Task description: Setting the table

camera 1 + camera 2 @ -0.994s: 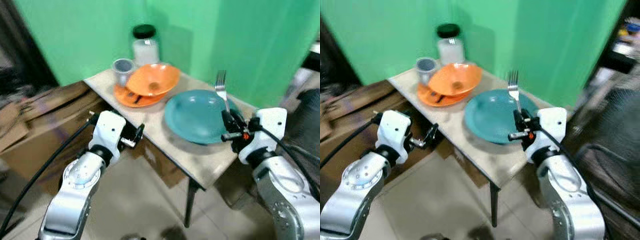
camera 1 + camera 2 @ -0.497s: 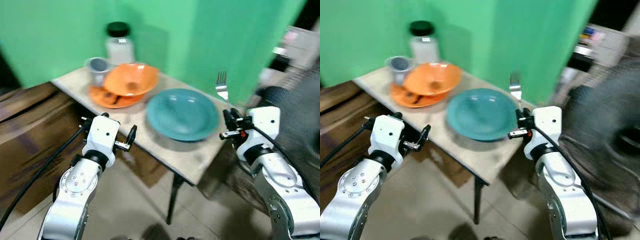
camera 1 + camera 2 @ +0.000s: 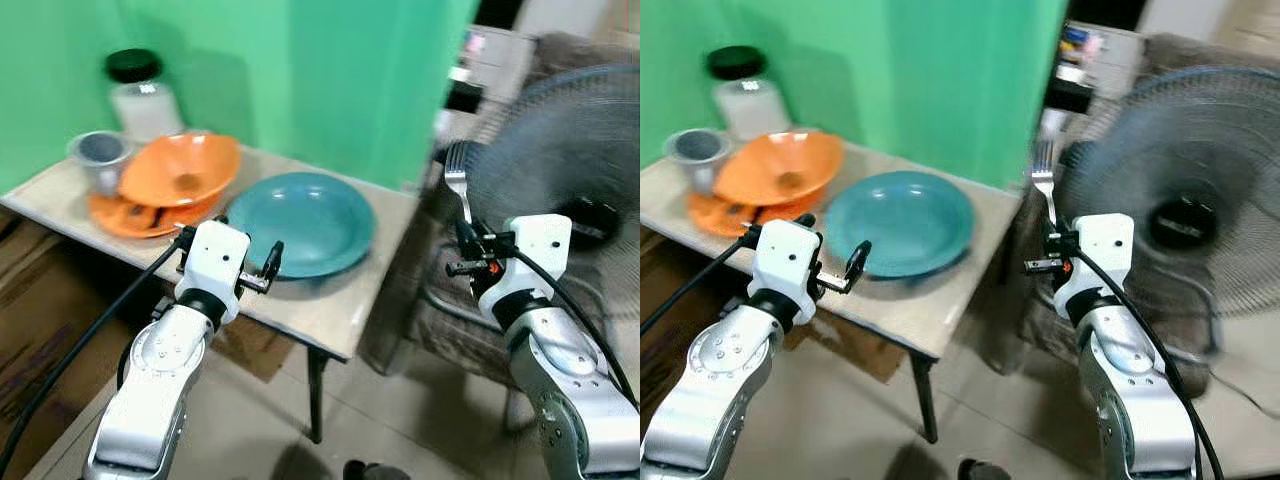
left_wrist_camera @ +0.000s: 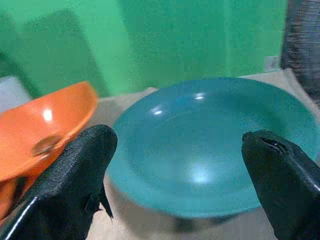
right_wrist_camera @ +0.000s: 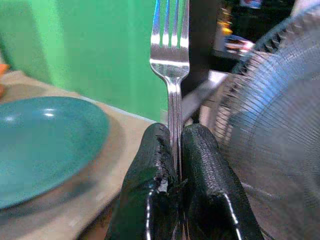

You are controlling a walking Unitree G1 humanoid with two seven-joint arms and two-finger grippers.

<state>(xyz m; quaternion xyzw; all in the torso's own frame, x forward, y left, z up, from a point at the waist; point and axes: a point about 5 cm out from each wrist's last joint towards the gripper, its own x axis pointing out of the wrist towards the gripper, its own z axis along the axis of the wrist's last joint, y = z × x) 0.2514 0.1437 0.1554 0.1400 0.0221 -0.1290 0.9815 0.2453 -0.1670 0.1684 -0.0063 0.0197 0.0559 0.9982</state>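
Green wall is filling the upper left of the head view, and a small beige counter [image 3: 330, 320] is standing in front of it. On the counter, a teal plate [image 3: 305, 222] is sitting at centre frame, with an orange bowl [image 3: 182, 168] stacked on an orange plate [image 3: 120, 215] further to the left. A grey cup [image 3: 98, 155] and a black-lidded jar [image 3: 138, 92] are standing at the upper left. A large floor fan [image 3: 1185, 190] is occupying the upper right of the frame, beyond the counter's edge.

At left of centre, the left gripper [image 3: 262, 270] is hovering low at the counter's near edge, its fingers spread wide and holding nothing; its wrist camera is looking straight at the teal plate. At right of centre, the right gripper [image 3: 466, 250] is pinching a silver fork [image 3: 457, 180] by the handle, tines pointing up. The fork is off the counter, in front of the fan.

Judging from this, the fork is not yet placed. To do it well, the robot is probably needing to keep turning right and carry the fork away from this counter before letting go, keeping clear of the fan.
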